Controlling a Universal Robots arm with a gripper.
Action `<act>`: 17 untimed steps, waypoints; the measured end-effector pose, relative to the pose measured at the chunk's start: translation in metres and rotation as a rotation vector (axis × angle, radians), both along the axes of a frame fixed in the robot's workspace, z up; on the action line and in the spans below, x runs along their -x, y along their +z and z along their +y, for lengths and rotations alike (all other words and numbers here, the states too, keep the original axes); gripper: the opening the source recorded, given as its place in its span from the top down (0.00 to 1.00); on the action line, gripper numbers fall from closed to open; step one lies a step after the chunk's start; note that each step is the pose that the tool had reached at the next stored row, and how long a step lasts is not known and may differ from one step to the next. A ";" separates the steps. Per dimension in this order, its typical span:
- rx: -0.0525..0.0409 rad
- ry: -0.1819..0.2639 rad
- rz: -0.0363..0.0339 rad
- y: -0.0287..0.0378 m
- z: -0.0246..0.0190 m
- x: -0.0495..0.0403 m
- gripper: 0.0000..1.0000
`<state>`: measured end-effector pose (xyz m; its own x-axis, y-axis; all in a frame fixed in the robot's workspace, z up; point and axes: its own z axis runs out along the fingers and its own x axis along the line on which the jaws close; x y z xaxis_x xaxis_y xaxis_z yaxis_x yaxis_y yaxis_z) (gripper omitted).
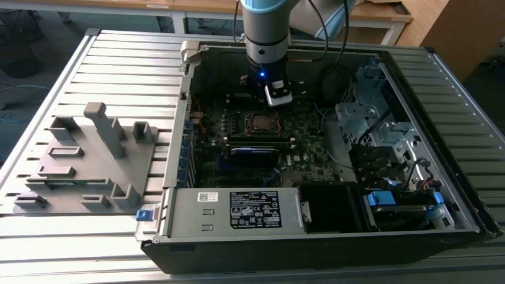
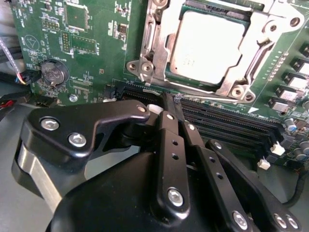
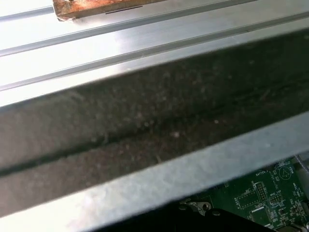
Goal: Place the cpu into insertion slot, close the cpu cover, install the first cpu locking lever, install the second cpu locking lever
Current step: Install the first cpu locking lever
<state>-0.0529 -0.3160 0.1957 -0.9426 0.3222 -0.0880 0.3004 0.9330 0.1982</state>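
The cpu (image 2: 207, 46) already lies in the insertion slot (image 1: 246, 121). The cpu cover (image 2: 270, 21) looks folded down flat round it, its cut-out showing the chip's grey top. So I judge the work has reached the locking levers; whether either thin rod beside the frame is hooked home I cannot tell.

The gripper (image 2: 170, 101) has its fingers pressed together on nothing. Its tips point at the motherboard (image 2: 87, 43) by the long black memory slots (image 2: 231, 121), near the socket's edge and seemingly clear of the cover. In the exterior view it hangs inside the open computer case (image 1: 316, 254) at about one o'clock from the slot. The grey fixture (image 1: 87, 154) sits on the bench (image 1: 118, 65) out at nine o'clock.

A lever move would call for the closed tips to be set against a slim rod and to press it down and sideways under its hook, without scraping the board
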 end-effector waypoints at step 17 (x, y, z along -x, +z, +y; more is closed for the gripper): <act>0.0084 0.000 -0.0007 0.0038 0.0000 0.0000 0.90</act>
